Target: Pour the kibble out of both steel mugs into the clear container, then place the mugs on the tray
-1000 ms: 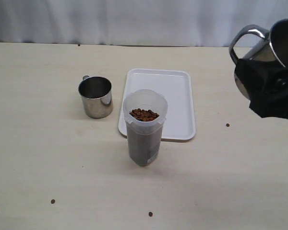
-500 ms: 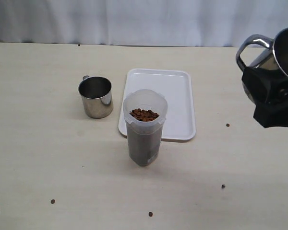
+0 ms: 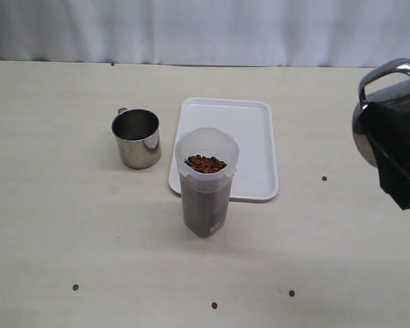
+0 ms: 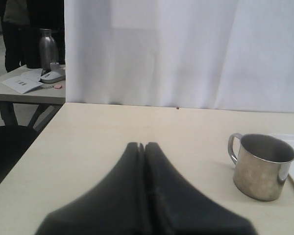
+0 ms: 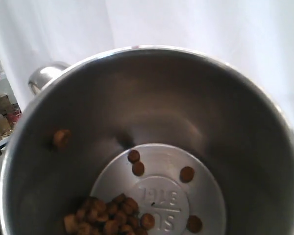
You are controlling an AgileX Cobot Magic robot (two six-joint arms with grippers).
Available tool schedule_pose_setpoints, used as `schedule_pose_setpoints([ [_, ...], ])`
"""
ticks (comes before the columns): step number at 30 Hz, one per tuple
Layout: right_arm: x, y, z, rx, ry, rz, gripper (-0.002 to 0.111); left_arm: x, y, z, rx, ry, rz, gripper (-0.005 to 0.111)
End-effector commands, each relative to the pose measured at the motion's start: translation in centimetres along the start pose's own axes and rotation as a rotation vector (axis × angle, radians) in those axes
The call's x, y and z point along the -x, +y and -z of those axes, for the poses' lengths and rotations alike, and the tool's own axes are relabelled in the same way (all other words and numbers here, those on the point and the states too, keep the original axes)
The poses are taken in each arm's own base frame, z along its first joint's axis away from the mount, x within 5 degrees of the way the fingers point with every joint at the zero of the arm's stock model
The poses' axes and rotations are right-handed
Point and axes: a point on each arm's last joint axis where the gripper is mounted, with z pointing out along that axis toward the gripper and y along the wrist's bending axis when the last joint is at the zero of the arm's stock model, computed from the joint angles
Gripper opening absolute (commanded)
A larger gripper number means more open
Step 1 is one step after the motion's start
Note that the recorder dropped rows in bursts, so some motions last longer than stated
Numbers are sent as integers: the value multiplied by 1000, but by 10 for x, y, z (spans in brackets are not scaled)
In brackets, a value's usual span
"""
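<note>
In the exterior view the right gripper [image 3: 391, 149] was clenched round the held mug [image 3: 363, 133], lifted at the far right edge and well apart from the clear container [image 3: 206, 184]. The container stood just in front of the tray [image 3: 251, 133], with kibble [image 3: 205, 163] well below its rim. The standing mug [image 3: 137, 138] sat upright on the table [image 3: 55, 205] just left of the tray, and no pellets showed inside it. A few stray pellets [image 3: 324, 178] lay scattered on the table. The tray carried nothing.

In the left wrist view the left gripper [image 4: 143, 147] hovered well above the table with its fingers pressed together on nothing. The standing mug [image 4: 262, 166] was near it, untouched, handle turned to the left.

In the right wrist view the held mug [image 5: 152, 122] filled the frame. A small heap of kibble [image 5: 108, 215] lay at one side of its floor, and a few loose pellets lay around it. The fingers themselves were hidden here.

Judging by this, the pouring step was unfinished. The next move called for carrying the held mug over the container's rim and tipping it steeply to shed the remainder. It would need to go slowly, though the container still had room left. After that, both mugs go onto the tray
</note>
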Motion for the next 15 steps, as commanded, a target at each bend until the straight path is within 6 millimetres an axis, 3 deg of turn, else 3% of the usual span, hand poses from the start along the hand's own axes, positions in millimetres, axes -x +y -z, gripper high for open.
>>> schedule_pose_setpoints([
  [1, -5, -5, 2, -22, -7, -8, 5, 0, 0, 0, -7, -9, 6, 0],
  [7, -27, -13, -6, -164, 180, 86, 5, 0, 0, 0, -7, -9, 6, 0],
  [12, -28, 6, -10, 40, 167, 38, 5, 0, 0, 0, -7, -9, 6, 0],
  [15, -29, -1, -14, 30, 185, -5, 5, 0, 0, 0, -7, -9, 6, 0],
])
